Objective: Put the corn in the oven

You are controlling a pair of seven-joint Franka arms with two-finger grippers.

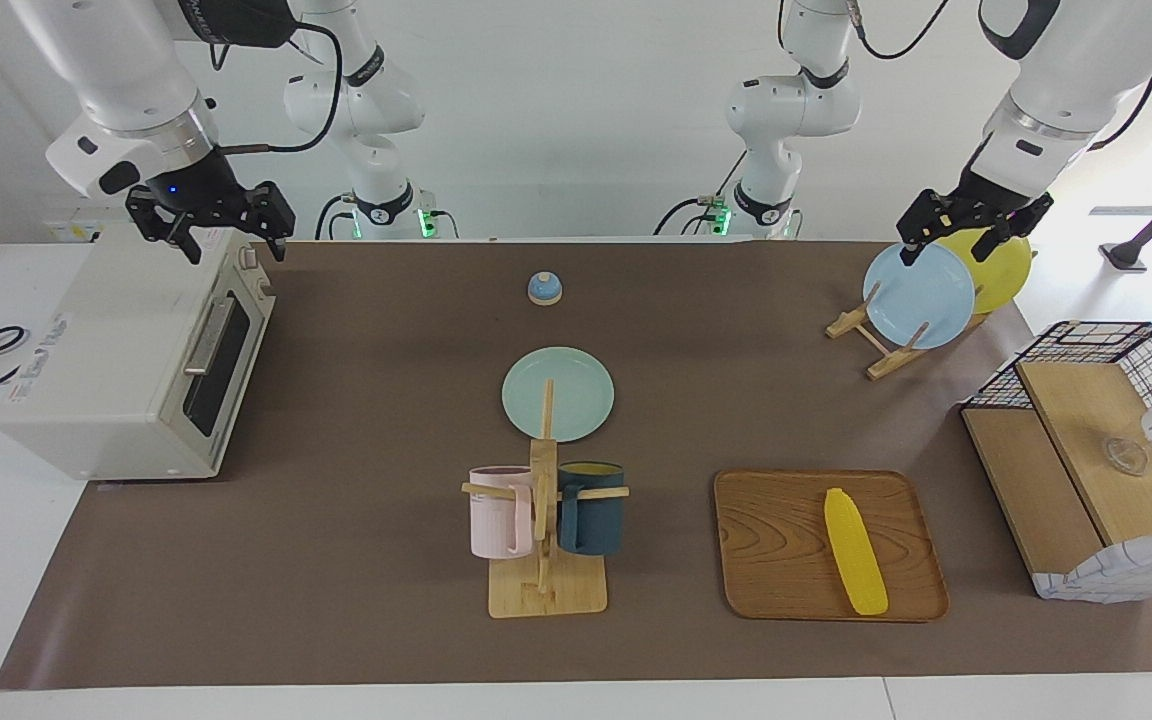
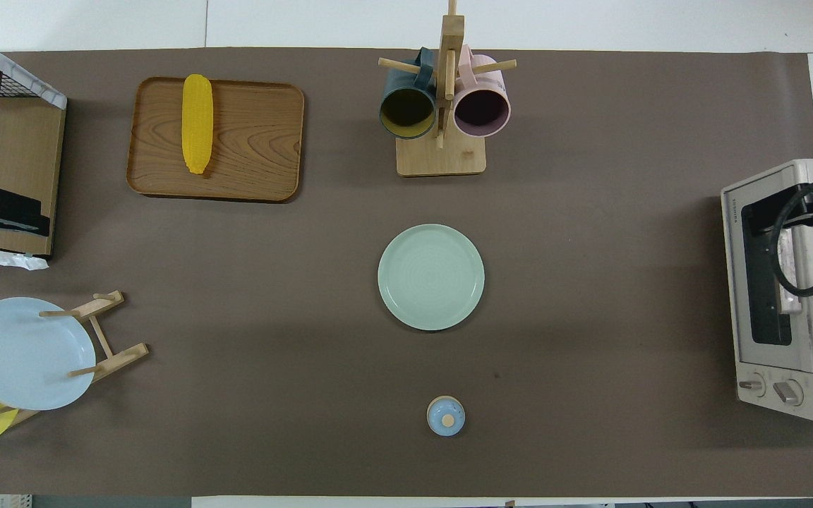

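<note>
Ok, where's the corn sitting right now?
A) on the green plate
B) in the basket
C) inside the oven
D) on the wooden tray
D: the corn lies flat on the wooden tray, touched by neither pincer; the oven door is shut.

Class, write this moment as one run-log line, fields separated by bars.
corn: lying on tray | oven: door shut | left gripper: open, over left side of table | right gripper: open, over oven | step: corn not yet grasped
</note>
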